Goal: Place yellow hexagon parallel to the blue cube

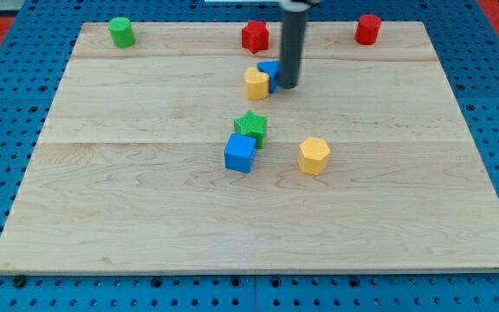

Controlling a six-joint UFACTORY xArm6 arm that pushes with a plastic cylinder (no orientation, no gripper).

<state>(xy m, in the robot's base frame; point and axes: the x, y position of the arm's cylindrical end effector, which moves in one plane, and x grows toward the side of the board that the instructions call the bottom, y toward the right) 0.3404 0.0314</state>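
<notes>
The yellow hexagon (314, 155) lies right of the board's middle. The blue cube (240, 153) lies to its left at about the same height, touching a green star (251, 126) just above it. My tip (288, 86) is near the view's top, well above both. It stands just right of a small blue block (269, 70), which is partly hidden by the rod and touches a yellow block (255, 84) on its left.
A red star-like block (255, 35) sits at the top centre, a red cylinder (368, 29) at the top right and a green cylinder (122, 31) at the top left. The wooden board (102, 217) lies on a blue pegboard.
</notes>
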